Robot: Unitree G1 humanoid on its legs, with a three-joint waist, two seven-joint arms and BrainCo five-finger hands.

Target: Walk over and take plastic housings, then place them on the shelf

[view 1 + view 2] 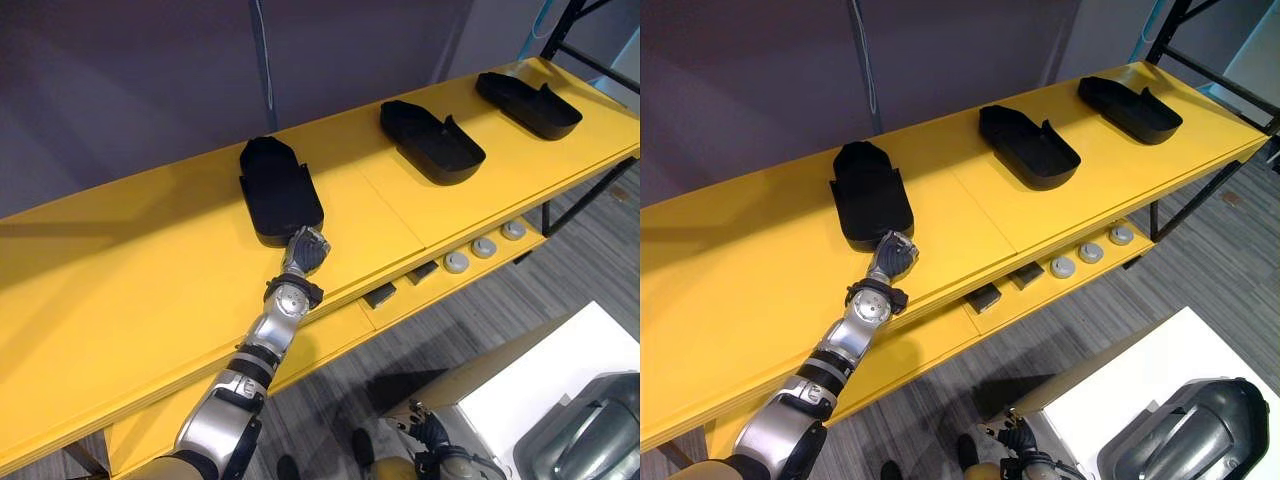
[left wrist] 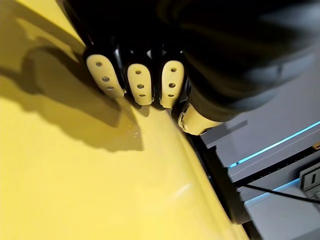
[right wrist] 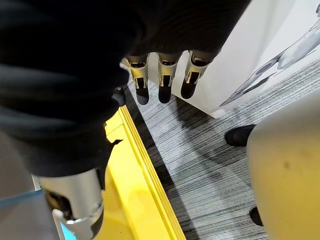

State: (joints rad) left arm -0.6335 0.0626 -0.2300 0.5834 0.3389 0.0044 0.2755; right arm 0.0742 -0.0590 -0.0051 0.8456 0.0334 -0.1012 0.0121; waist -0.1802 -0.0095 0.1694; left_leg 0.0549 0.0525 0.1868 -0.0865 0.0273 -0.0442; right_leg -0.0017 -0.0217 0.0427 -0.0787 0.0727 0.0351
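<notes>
Housings (image 1: 280, 188) matt black plastic; shelf (image 1: 130, 280) smooth, faintly glossy yellow.

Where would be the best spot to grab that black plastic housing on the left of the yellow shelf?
Probably its near short end, coming in from the front edge of the shelf. The housing lies lengthwise, pointing away from the robot, so that end sits closest to the front, and the left hand is right at it.

Looks past the left hand (image 2: 140, 85) onto the yellow shelf (image 2: 100, 190), with a black plastic housing (image 2: 95, 20) close against its far side.
</notes>
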